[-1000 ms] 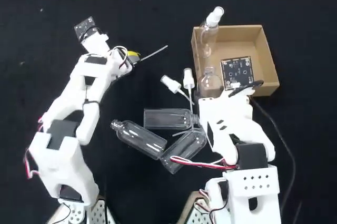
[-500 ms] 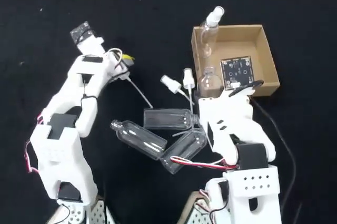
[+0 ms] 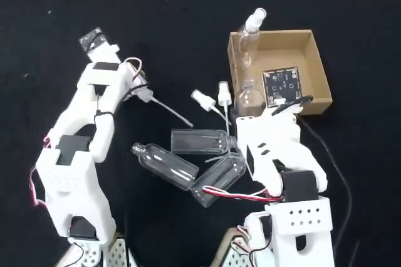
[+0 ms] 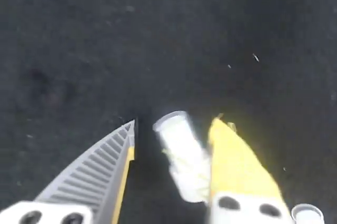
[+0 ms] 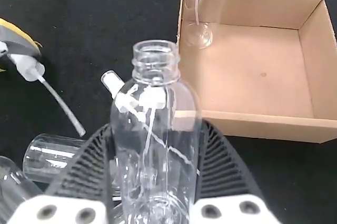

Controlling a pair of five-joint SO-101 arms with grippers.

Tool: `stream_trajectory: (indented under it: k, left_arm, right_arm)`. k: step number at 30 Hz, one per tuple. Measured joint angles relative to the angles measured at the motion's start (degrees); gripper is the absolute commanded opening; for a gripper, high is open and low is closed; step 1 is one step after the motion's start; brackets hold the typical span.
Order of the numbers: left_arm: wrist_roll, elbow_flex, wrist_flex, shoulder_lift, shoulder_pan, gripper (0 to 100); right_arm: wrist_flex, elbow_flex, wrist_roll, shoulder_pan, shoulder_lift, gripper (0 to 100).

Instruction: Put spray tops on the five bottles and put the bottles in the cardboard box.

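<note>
high view: the left jaws have slid a little to the left since a moment ago, and the thin tube of the spray top (image 3: 144, 95) between them has swung. before it pointed down at the lying bottles; now it points right and down, still toward the lying bottles. the right arm has stayed put. its jaws are closed on an open bottle (image 3: 249, 99) standing just beside the cardboard box (image 3: 318, 66). a capped bottle (image 3: 246, 44) stands in the box's far corner. three bottles (image 3: 199, 141) lie flat near the middle

left wrist view: the spray top (image 4: 181, 155) sits between the grey and yellow jaws, touching the yellow one

right wrist view: the open bottle (image 5: 155, 129) stands upright in the closed jaws, neck up, with the box (image 5: 253, 119) just behind it
</note>
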Motion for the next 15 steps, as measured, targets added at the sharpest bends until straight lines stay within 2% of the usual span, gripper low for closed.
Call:
stream_trajectory:
  k: [5,10,15]
  left_arm:
    - [0.3,0.0,0.0,0.0,1.0,3]
    - [0.4,0.0,0.0,0.0,-1.1,4]
    - [0.1,-4.5,0.1,0.1,-8.2,4]
  right_arm:
    - [0.0,0.0,0.0,0.0,0.0,1.0]
    - [-0.1,1.0,0.0,0.0,0.0,1.1]
    - [-0.1,1.0,0.0,0.0,0.0,1.1]
